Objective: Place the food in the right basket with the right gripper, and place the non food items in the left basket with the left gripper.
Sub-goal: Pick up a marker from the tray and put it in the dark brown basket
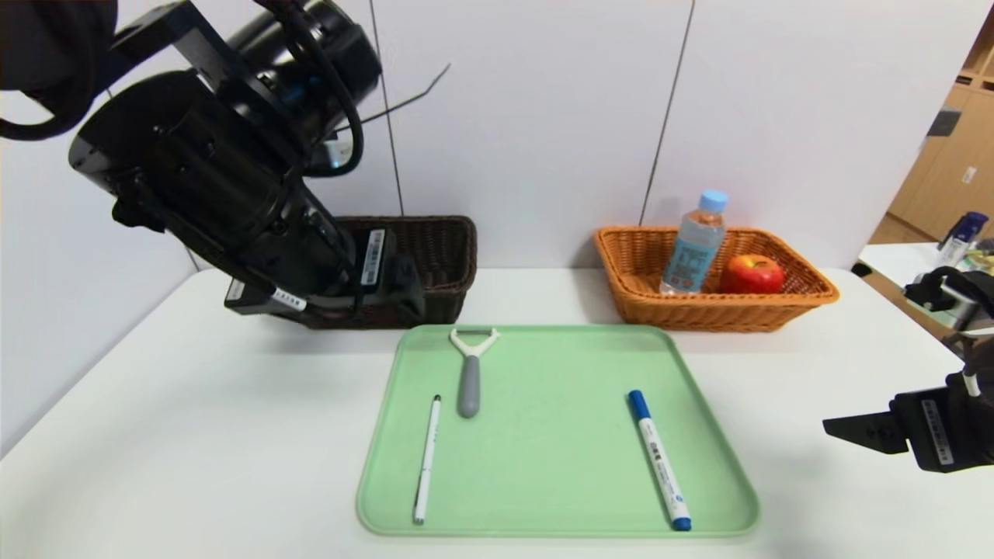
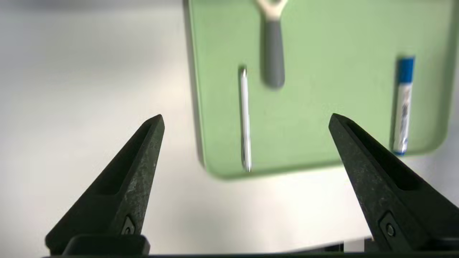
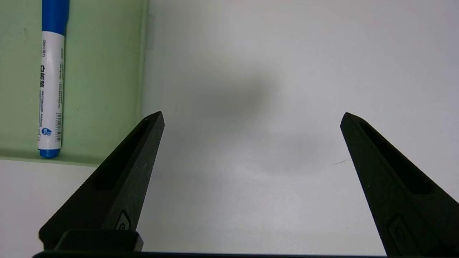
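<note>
Nearest the head camera, the left arm is seen raised high at the table's left, and much of the dark basket behind it is blocked from view. Its left gripper is held above the table, fingers spread wide with nothing between them. Beyond them, in the wrist view, a green tray is seen, slightly blurred.

On the tray three things are laid out, well apart. A pen is found near the left edge, lengthwise. Just beside it, further back, a peeler is lying with its white head toward the baskets and its grey handle toward the robot. Over at the right side, a marker is set at a slight slant, blue cap away from the robot.

At the back right, the orange basket is already loaded: a bottle is standing upright inside, and an apple is resting just beside it.

Low at the right edge, the right gripper is held level over bare table, right of the tray, fingers wide apart and empty. No tape roll can be made out; the dark basket's inside is hidden.
</note>
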Controlling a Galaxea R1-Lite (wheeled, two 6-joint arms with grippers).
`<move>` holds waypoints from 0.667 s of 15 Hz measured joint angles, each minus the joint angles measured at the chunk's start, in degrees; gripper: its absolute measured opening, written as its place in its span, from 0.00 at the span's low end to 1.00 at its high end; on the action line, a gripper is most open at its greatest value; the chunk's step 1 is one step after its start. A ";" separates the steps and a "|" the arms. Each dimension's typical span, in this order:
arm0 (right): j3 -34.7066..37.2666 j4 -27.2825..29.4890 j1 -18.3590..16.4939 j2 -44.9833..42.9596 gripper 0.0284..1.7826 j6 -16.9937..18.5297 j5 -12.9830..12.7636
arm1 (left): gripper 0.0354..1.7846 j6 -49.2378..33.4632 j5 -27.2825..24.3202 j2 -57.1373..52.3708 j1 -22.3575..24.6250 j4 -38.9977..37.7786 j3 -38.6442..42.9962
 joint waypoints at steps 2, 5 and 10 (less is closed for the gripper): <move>0.20 -0.02 0.02 0.28 0.95 0.10 0.09 | 0.92 -2.06 -0.21 0.85 -2.79 4.46 0.55; 0.63 -0.11 0.05 0.61 0.95 0.15 0.24 | 0.93 -2.73 -0.62 2.86 -3.95 4.60 3.69; 0.72 -0.11 0.02 1.07 0.95 0.17 0.27 | 0.94 -2.49 -4.99 6.97 -5.00 1.89 4.99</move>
